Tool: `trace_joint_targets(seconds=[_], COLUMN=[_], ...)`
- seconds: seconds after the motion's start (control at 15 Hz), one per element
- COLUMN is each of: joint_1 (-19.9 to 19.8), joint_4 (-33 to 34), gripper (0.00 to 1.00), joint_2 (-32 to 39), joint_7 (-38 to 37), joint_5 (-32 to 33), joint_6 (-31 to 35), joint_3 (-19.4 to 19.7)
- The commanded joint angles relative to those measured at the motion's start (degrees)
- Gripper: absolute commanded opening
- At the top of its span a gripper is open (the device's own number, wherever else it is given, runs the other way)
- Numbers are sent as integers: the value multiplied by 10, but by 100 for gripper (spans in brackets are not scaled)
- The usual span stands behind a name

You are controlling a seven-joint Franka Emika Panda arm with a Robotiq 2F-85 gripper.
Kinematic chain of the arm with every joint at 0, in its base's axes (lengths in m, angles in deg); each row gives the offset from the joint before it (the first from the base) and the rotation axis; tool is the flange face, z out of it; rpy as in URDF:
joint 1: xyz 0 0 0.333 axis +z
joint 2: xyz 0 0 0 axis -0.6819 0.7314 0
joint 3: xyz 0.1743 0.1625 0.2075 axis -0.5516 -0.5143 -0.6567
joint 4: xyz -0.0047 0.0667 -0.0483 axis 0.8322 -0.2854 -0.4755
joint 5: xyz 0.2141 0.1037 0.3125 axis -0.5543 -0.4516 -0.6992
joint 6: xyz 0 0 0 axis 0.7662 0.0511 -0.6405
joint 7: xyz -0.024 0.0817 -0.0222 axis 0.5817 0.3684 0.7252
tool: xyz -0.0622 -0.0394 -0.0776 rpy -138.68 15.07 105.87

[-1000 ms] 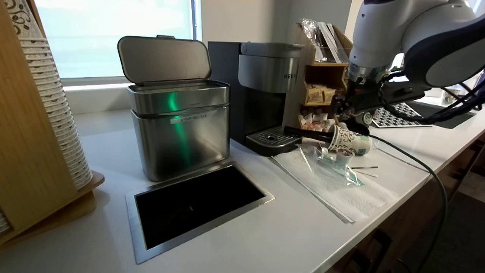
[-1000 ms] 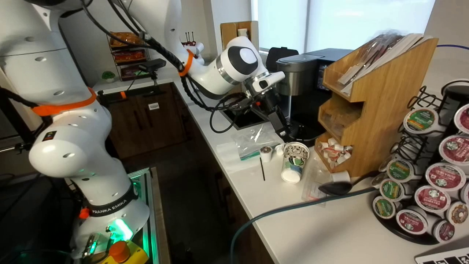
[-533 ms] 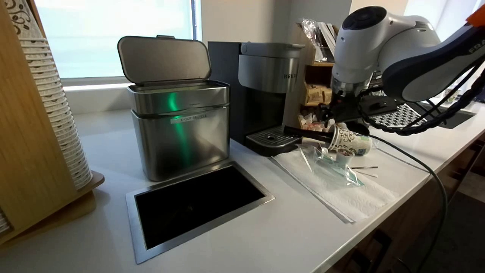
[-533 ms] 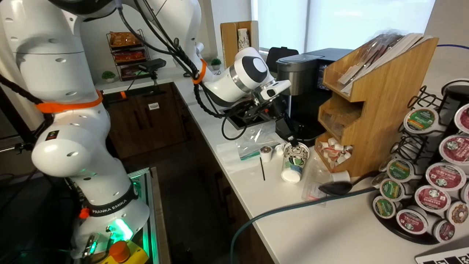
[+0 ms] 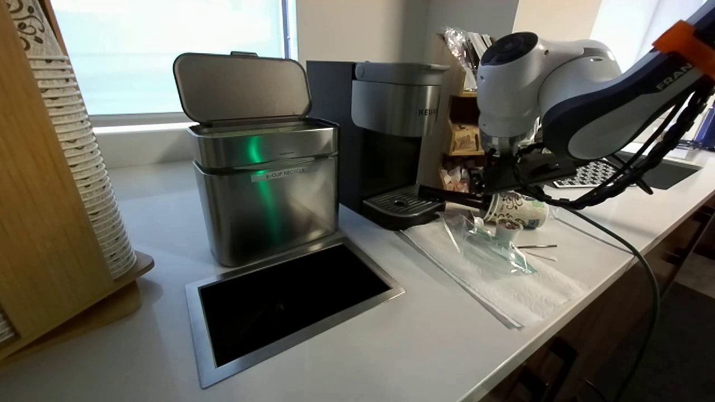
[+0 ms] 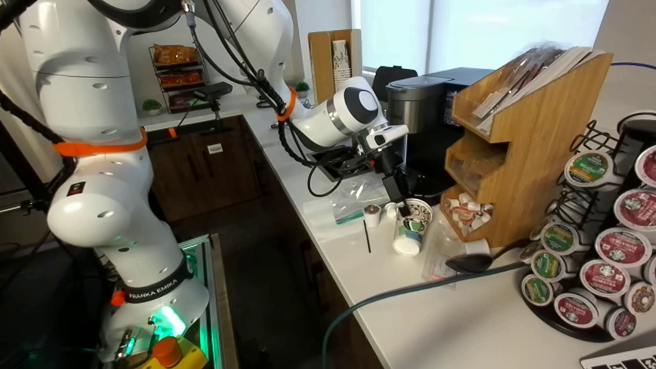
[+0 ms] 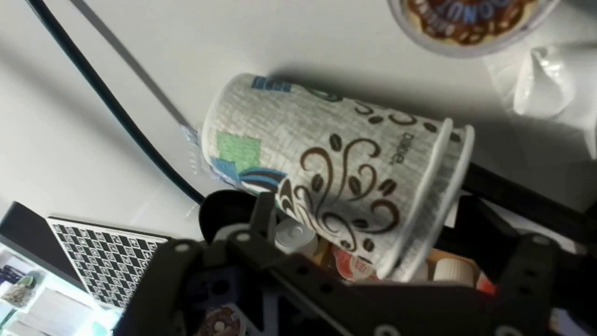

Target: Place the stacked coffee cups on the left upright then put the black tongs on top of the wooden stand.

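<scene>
The gripper [image 7: 368,207] is spread wide at the coffee cups [image 5: 519,211], which lie on their side.
Left to right in an exterior view: the open recycling bin [image 5: 265,201]; the coffee machine [image 5: 396,106]; the black tongs [image 5: 453,196], stretching from near the drip tray [image 5: 399,205] to the cups' mouth, whether inside cannot be told; the wooden stand [image 5: 465,109], behind them; the gripper, jaws well apart and gripping nothing, contact with the cups unclear; the nested coffee cups on the counter [image 5: 441,324], base facing away from the coffee machine.
</scene>
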Motion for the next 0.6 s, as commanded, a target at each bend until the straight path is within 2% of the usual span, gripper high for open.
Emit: trace_joint_targets(seconds=[0.0, 0.13, 0.53], joint_1=[16, 19, 29], joint_4=[15, 18, 21], gripper=[66, 49, 7], joint_2=[14, 16, -11], joint_7=[7, 5, 17], joint_5=[-34, -37, -31], joint_6=[-51, -65, -115], joint_3=[9, 9, 5])
